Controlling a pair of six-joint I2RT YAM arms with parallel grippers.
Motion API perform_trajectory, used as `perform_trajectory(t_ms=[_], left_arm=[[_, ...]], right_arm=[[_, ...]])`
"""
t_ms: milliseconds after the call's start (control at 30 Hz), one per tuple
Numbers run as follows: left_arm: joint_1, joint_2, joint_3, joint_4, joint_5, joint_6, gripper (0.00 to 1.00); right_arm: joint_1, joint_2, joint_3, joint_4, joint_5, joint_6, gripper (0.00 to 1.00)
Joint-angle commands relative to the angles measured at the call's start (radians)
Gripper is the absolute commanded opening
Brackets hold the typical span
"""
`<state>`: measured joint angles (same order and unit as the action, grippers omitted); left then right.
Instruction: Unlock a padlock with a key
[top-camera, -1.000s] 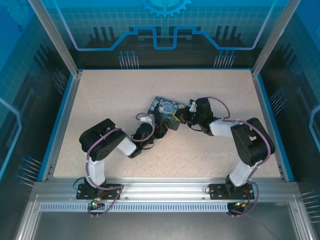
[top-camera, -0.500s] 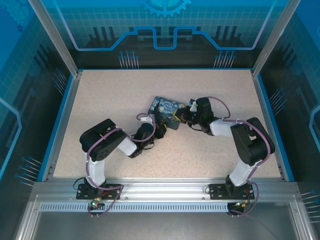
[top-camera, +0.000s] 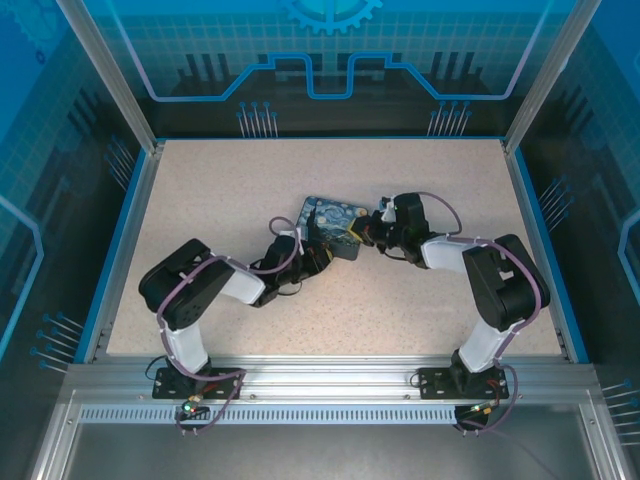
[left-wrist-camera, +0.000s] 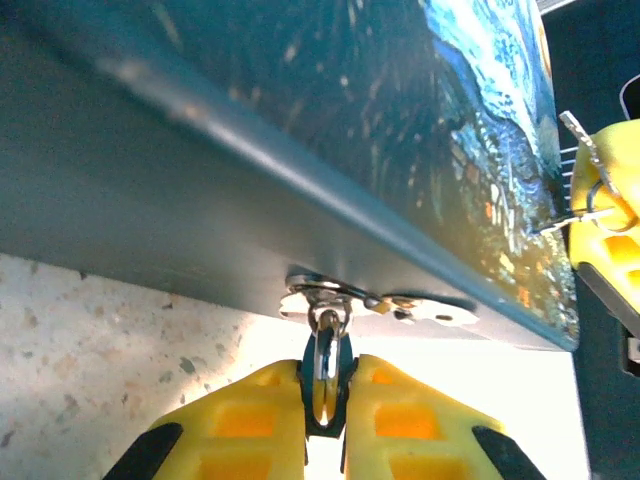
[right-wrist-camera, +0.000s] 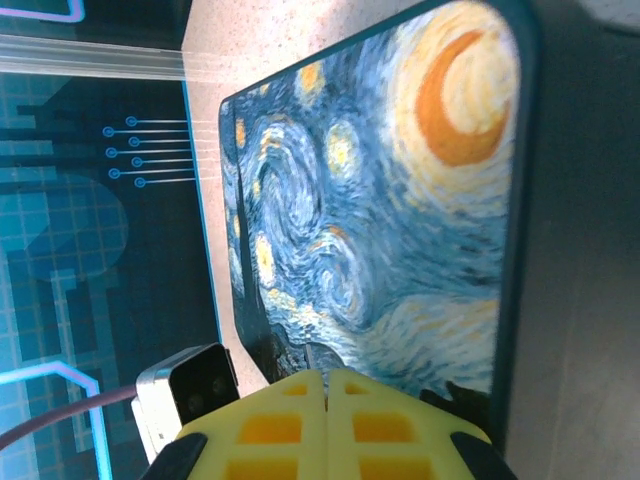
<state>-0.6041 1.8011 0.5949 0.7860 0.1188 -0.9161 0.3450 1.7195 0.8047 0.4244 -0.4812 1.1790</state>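
Left gripper (left-wrist-camera: 325, 405) clamps the padlock (left-wrist-camera: 326, 362) as it hangs from the hasp (left-wrist-camera: 400, 306) on the box (left-wrist-camera: 300, 150) (side wall). Right gripper (right-wrist-camera: 327, 400), shut tight, pinches the key (left-wrist-camera: 580, 140) near the corner, apart from the padlock.

Speckled beige tabletop (top-camera: 200, 200), blue circuit-print panels (top-camera: 330, 60) round, alu frame (top-camera: 320, 385) front.

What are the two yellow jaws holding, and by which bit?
Left jaws pinch the padlock by its body, its shackle through the box's latch. Right jaws seem to grip the key near its ring end.
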Motion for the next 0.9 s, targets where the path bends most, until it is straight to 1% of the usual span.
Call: perform_trajectory(t_ms=[0,67,233,333,367,467,633,733,867], left_arm=[[0.023,-0.083,0.047,-0.151,0.149,-0.054,0.0],[0.04,-0.108,0.054,-0.18,0.176,-0.073,0.0],[0.064,-0.144,0.044,-0.159,0.199,-0.155,0.0],[0.069,-0.154,0.037,-0.139,0.201,-0.211,0.0],[0.07,-0.156,0.034,-0.131,0.2,-0.231,0.0],[0.072,-0.154,0.019,-0.074,0.204,-0.308,0.0],[0.075,-0.118,0.008,0.069,0.196,-0.456,0.0],[0.076,-0.105,0.018,0.112,0.178,-0.507,0.0],[0.075,-0.106,0.037,0.145,0.146,-0.531,0.0]], right_arm=[[-0.027,-0.055,0.049,-0.09,-0.045,-0.049,0.0],[-0.034,-0.102,0.059,-0.114,-0.05,-0.06,0.0],[-0.041,-0.233,0.044,-0.149,-0.049,-0.059,0.0],[-0.036,-0.306,0.001,-0.149,-0.056,-0.055,0.0],[-0.035,-0.328,-0.019,-0.176,-0.057,-0.055,0.0],[-0.028,-0.394,-0.092,-0.169,-0.055,-0.047,0.0],[-0.011,-0.468,-0.203,-0.146,-0.042,-0.026,0.0],[0.001,-0.489,-0.263,-0.072,-0.027,0.025,0.0],[0.02,-0.519,-0.314,-0.045,0.033,0.087,0.0]])
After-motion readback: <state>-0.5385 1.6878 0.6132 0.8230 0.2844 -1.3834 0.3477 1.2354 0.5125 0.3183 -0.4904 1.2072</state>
